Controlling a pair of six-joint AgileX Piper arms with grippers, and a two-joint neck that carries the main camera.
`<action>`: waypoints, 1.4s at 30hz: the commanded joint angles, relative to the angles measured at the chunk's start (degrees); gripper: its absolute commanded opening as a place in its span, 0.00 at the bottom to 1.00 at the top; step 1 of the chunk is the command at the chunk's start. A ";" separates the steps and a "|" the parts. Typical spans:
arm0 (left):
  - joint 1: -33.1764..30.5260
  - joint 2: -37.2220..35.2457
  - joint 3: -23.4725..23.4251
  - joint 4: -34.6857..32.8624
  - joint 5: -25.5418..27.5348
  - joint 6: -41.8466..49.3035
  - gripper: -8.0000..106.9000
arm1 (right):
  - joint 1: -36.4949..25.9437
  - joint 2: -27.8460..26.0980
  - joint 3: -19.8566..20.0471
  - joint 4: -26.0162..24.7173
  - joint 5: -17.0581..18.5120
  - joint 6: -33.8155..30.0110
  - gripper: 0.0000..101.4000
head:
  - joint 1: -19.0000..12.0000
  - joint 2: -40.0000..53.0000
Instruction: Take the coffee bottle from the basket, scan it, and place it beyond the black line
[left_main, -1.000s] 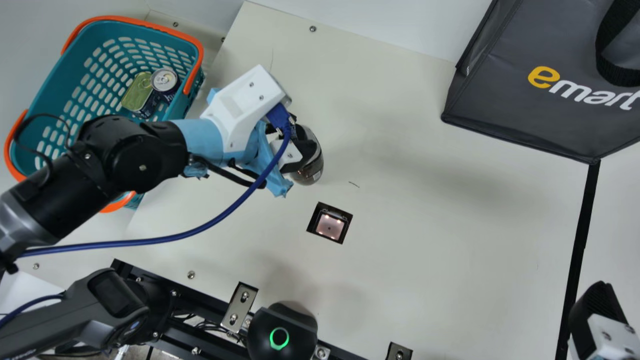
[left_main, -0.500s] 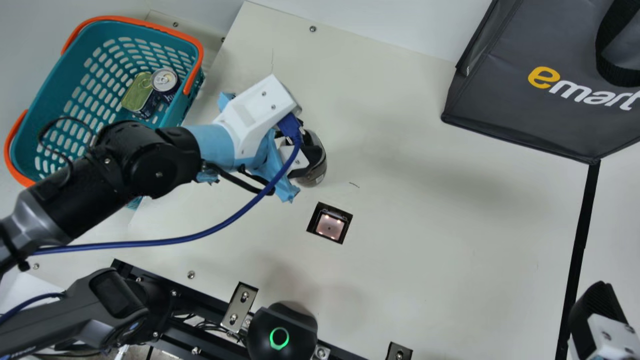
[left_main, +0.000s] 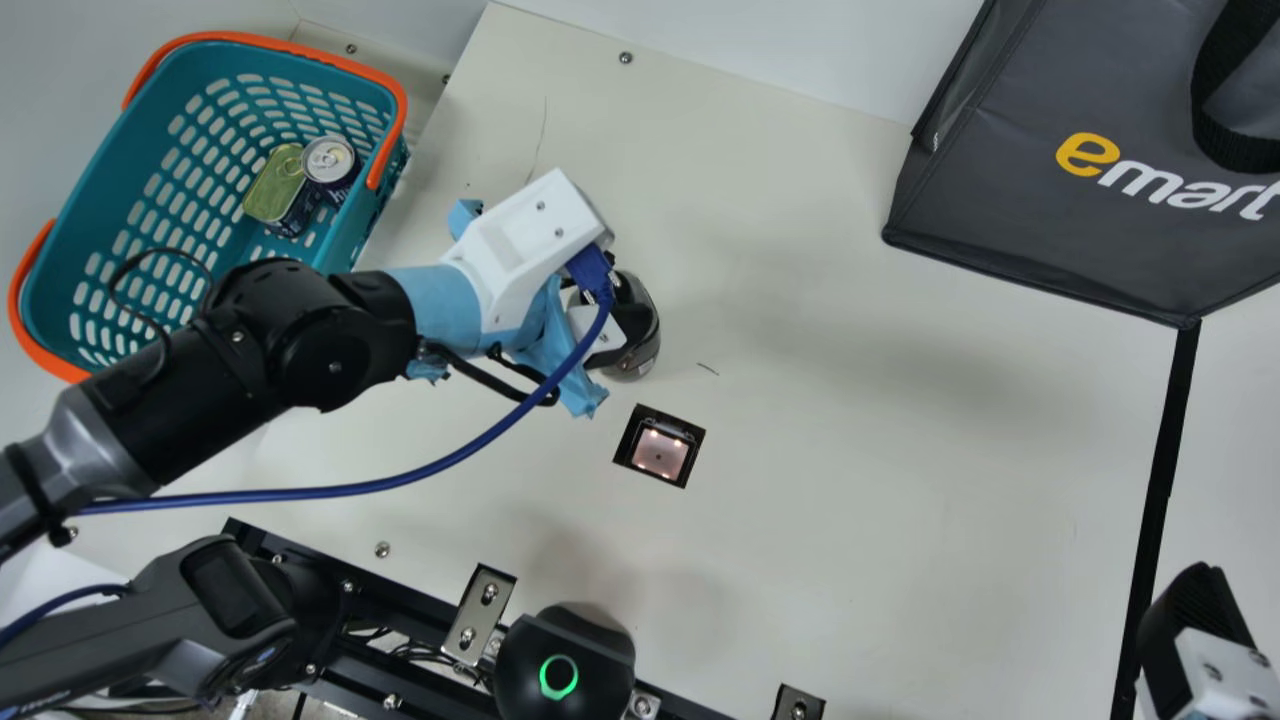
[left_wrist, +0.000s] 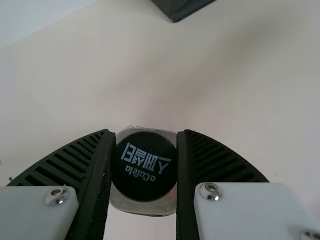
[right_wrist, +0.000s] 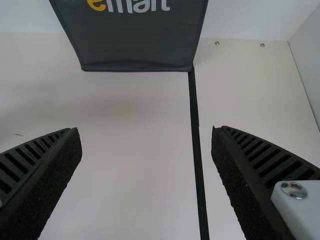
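Black-capped coffee bottle (left_wrist: 144, 166), clamped in our left gripper (left_main: 630, 322).
From it in main view, the scanner (left_main: 660, 452) sits at six o'clock; our right gripper (left_main: 1195, 615) gapes at four.

We see smooth teal plastic on the basket (left_main: 105, 190), with a slightly shiny orange handle (left_main: 300, 52). Inside, the can (left_main: 328, 158) and the tin (left_main: 275, 180) have glossy metal tops. The bag (left_main: 1010, 200) looks like smooth coated cloth, its strap (left_main: 1242, 152) coarsely woven. To us the coffee bottle (left_main: 638, 364) appears glossy and its cap (left_wrist: 143, 191) matt. We find the table (left_main: 850, 520) smooth, the bracket (left_main: 474, 602) bright metal, and the blue wrap (left_main: 570, 365) wrinkled and matt.
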 joint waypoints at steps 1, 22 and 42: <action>-0.16 0.09 0.22 0.15 -0.24 -0.15 0.16 | 0.00 0.00 0.00 0.00 0.00 0.00 0.90 | -1.57 0.14; -1.34 -0.06 1.24 1.90 -1.14 -2.13 0.68 | 0.00 0.00 0.00 0.00 0.00 0.00 0.90 | -1.57 0.14; -0.88 -0.93 -0.10 2.50 0.61 -4.10 0.85 | 0.00 0.00 0.00 0.00 0.06 0.00 0.90 | -1.57 0.14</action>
